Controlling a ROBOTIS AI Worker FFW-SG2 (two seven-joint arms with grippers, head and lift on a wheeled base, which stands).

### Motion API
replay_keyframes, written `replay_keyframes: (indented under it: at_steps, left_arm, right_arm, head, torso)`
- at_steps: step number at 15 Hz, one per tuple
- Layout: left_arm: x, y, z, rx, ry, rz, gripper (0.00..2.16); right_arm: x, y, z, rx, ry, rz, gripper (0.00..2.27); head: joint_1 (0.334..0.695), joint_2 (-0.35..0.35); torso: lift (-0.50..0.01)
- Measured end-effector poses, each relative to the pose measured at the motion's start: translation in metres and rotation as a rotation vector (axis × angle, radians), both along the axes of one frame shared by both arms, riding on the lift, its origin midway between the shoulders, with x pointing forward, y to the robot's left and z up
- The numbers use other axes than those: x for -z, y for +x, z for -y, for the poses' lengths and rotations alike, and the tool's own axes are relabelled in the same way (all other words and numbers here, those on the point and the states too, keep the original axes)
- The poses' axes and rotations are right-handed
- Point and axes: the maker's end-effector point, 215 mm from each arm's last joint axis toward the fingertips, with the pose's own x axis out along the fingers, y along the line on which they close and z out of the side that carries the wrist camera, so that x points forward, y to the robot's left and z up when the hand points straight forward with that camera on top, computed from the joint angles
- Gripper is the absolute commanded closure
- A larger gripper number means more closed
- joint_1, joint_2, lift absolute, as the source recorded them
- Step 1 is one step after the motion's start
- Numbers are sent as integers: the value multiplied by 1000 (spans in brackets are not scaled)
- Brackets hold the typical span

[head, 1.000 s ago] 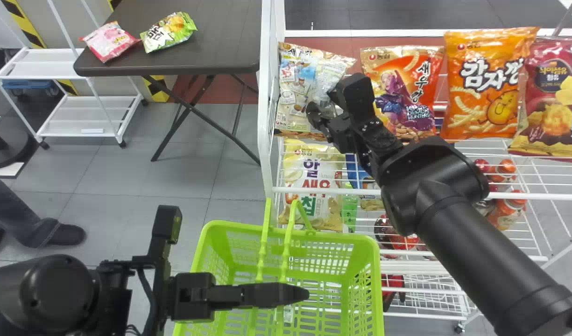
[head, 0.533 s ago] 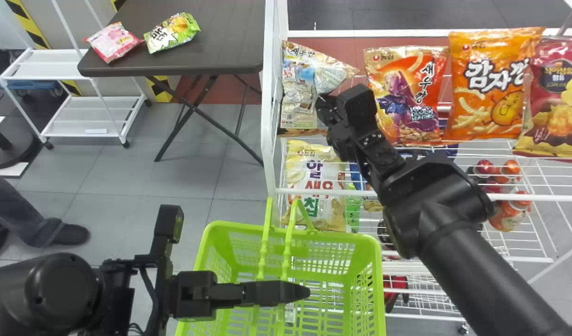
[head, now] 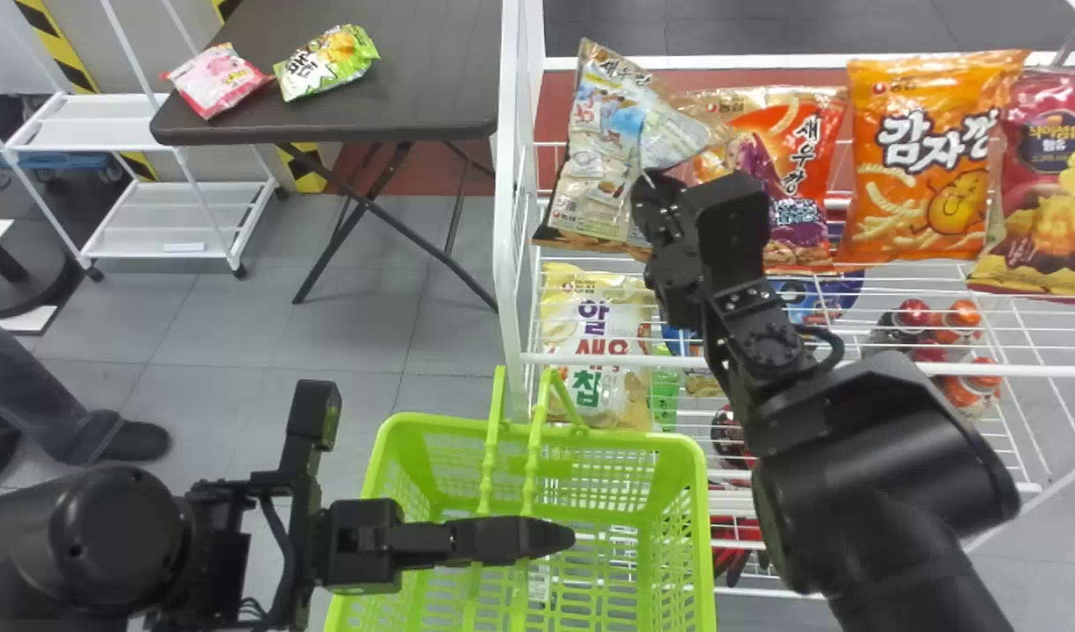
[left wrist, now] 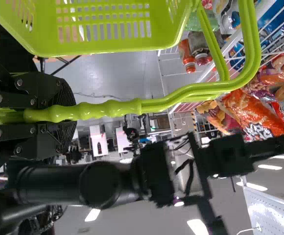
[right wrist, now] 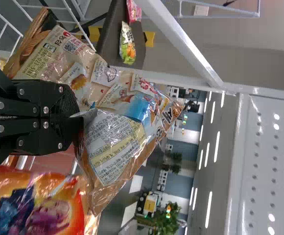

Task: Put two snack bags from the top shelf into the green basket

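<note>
My right gripper [head: 655, 195] is over the left end of the top shelf, shut on a beige snack bag [head: 590, 158] whose printed back shows. The bag tilts and overlaps the red-orange snack bag [head: 809, 140]. In the right wrist view the gripper [right wrist: 76, 117] pinches the edge of the bag [right wrist: 127, 110]. My left gripper [head: 550, 537] stays over the green basket [head: 620, 439], which hangs in front of the rack. In the left wrist view, the gripper [left wrist: 63, 115] is shut on the basket's handle [left wrist: 112, 107].
An orange bag [head: 923, 158] and a dark red bag [head: 1050, 175] stand farther right on the top shelf. The rack's white side frame [head: 509, 175] rises just left of the held bag. Beyond it is a dark table [head: 414, 79] with two small packets.
The held bag has shifted right and up from the shelf's left corner and now partly covers its neighbour. My right gripper moved right with it, while the left has barely moved.
</note>
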Motion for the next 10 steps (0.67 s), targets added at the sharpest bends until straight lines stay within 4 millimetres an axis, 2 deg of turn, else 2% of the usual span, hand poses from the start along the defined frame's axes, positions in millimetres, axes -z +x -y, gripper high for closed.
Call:
replay_keyframes:
  at_steps: [3,6,8,10]
  left_arm:
    - [1,1,-1,-3,0,-3,2145]
    - [1,3,-2,-8,0,-4,2148]
    - [3,3,-6,-19,-1,-10,2145]
    - [5,-1,-9,-34,-8,-22,2145]
  right_arm:
    - [-6,-32,23,41,15,-12,2246]
    - [-13,-60,64,91,-11,-24,2246]
    - [-7,-80,89,114,-49,-60,2246]
    - [4,-97,103,102,-75,-90,2246]
  head:
    - [695,41]
    - [695,-17]
    - [695,-45]
    - [695,-70]
  torso:
    - [-1]
    - [-1]
    - [-1]
    - [-1]
